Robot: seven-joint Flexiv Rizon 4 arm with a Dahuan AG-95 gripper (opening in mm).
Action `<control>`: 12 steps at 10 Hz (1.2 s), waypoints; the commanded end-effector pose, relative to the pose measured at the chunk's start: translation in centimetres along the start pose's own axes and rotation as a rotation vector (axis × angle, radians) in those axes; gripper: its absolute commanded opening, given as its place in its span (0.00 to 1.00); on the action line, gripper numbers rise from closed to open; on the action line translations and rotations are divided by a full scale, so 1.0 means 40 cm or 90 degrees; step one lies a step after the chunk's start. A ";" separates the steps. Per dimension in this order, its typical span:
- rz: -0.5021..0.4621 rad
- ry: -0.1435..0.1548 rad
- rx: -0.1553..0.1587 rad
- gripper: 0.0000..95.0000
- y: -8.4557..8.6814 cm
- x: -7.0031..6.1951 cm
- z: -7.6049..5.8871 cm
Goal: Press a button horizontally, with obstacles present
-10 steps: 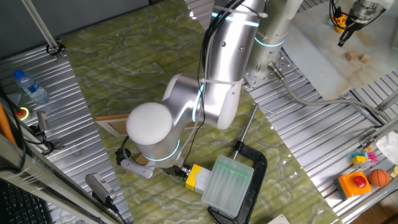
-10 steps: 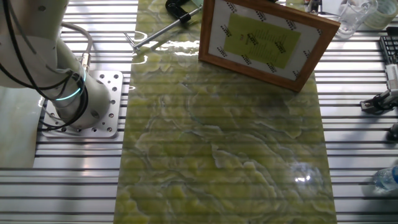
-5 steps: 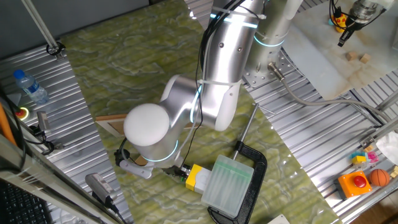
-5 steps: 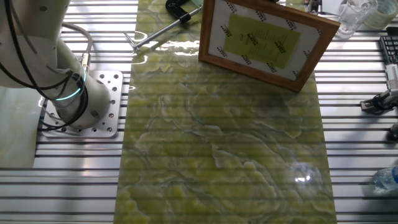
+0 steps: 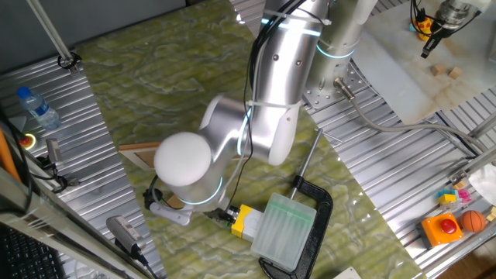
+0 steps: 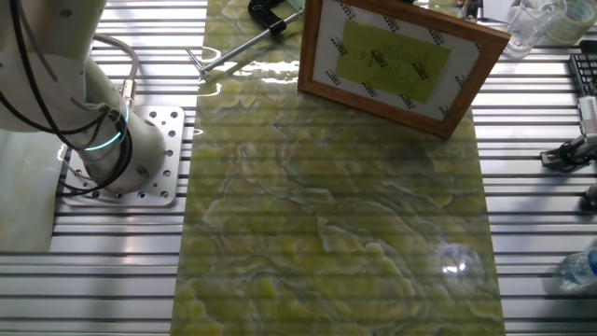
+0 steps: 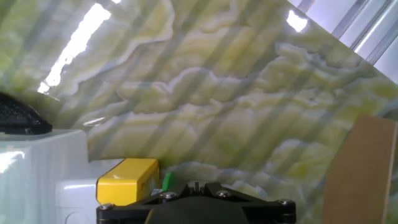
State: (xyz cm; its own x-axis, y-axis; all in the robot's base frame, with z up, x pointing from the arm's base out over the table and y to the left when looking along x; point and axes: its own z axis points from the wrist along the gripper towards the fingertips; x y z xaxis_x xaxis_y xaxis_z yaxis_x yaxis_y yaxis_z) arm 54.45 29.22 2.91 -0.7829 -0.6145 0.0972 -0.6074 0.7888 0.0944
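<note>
The button's green cap point(image 7: 166, 180) sits on its yellow box point(image 7: 127, 181), joined to the pale translucent block point(image 7: 37, 168). In one fixed view the yellow box point(image 5: 246, 221) and ribbed block point(image 5: 283, 231) lie at the mat's near edge. My gripper point(image 7: 196, 185) is shut, its tips meeting just right of the green cap; I cannot tell whether they touch it. In that fixed view the gripper point(image 5: 223, 214) is low, left of the box. The light-wood picture frame point(image 6: 399, 58) stands behind my hand; its brown backing point(image 7: 360, 171) is at the right.
A black C-clamp point(image 5: 319, 211) wraps around the ribbed block, its screw rod point(image 5: 308, 155) pointing toward the arm's base plate point(image 6: 154, 154). A red dome button on an orange box point(image 5: 444, 226) lies far right. A water bottle point(image 5: 37, 107) is at the left.
The arm's elbow has edged slightly left. The gripper stays at the button; the frame and clamp have not moved.
</note>
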 end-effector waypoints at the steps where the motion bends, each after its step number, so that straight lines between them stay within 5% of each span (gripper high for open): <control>1: 0.014 0.016 -0.001 0.00 0.006 -0.002 0.009; 12: 0.057 0.056 -0.044 0.00 -0.031 0.002 0.001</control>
State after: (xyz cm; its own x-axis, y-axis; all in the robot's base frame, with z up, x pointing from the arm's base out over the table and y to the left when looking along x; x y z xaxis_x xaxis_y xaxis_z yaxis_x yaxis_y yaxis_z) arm 55.12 28.17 2.63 -0.8166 -0.5430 0.1955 -0.5222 0.8395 0.1504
